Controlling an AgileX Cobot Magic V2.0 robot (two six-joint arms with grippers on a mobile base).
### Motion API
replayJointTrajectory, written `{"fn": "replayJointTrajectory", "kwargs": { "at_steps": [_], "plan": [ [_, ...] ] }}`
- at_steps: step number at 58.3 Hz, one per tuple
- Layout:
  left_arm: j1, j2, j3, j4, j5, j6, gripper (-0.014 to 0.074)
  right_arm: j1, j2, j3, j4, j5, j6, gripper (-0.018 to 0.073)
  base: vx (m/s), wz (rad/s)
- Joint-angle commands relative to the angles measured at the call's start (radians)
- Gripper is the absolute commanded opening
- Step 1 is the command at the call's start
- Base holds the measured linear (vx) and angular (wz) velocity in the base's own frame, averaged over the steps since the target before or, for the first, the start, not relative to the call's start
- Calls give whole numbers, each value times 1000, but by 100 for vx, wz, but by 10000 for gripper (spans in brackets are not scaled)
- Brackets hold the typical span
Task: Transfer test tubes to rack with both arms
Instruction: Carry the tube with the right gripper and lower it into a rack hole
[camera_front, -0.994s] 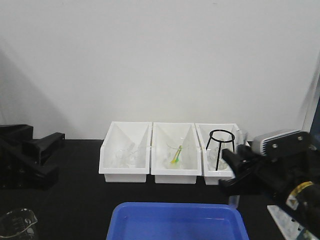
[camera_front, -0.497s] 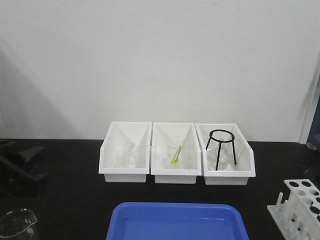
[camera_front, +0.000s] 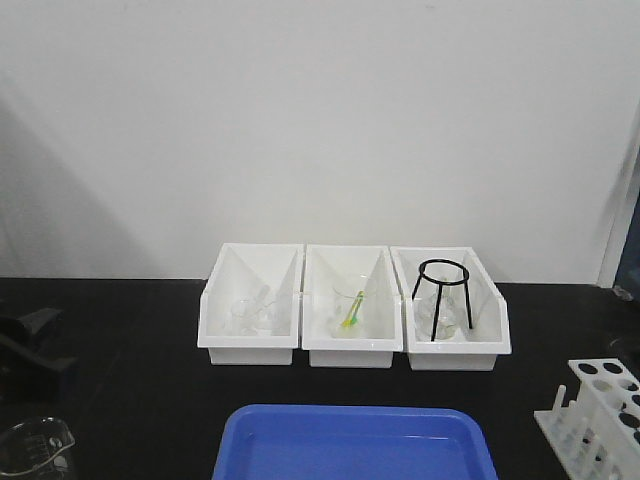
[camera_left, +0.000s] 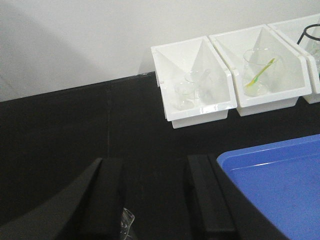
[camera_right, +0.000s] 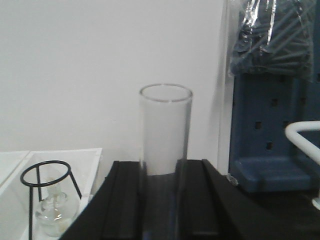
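While the right fingers (camera_right: 127, 195) clamp one test tube (camera_right: 165, 130) between them, the tube stands upright, open mouth up, with its lower part hidden between the black fingers. The right wrist view shows this in front of the white wall, with a blue pegboard (camera_right: 265, 125) off to the right. The right arm is out of the front view.

The left fingers (camera_left: 102, 200) are spread wide and grip nothing. A bit of clear glass rim shows low between them, but I can't tell what it belongs to. The left arm (camera_front: 30, 350) shows only as a black shape at the left edge of the front view, low over the black worktop (camera_front: 150, 400).

The rack (camera_front: 600, 400) sits at the front right corner of the worktop, partly cut off by the frame. Its top holes look empty as far as they can be seen, and its pegs stand upright.

A clear beaker (camera_front: 35, 445) stands at the front left corner. A blue tray (camera_front: 350, 445) lies front centre, between the beaker and the rack.

Three white bins stand in a row against the wall, touching side by side:
- The left bin (camera_front: 250, 352) holds small clear glassware.
- The middle bin (camera_front: 352, 355) holds a glass with a yellow-green stick in it.
- The right bin (camera_front: 455, 358) holds a black tripod (camera_front: 441, 300) with a small flask under it.
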Motion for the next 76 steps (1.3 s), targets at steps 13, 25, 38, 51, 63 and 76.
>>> {"fn": "replayJointTrajectory", "kwargs": {
  "at_steps": [13,25,38,51,63,76],
  "plan": [
    [-5,-16,-36,48,-29,-1,390,-64,63,-33,-136,-271,104,-6,0,0],
    [-5,-16,-36,47,-29,-4,390,-64,120,-33,-198,-274,104,-6,0,0],
    [-5,-16,-36,47,-29,-4,390,-64,178,-33,-211,-274,97,-6,0,0],
    [-5,-16,-36,47,-28,-4,390,-64,212,-33,-222,-274,74,-6,0,0],
    [-5,-16,-36,47,-28,-5,389,-64,269,-33,-250,-275,74,-6,0,0],
    [-5,-16,-36,47,-28,-5,389,-64,329,-33,-262,-283,64,-6,0,0]
  ]
}}
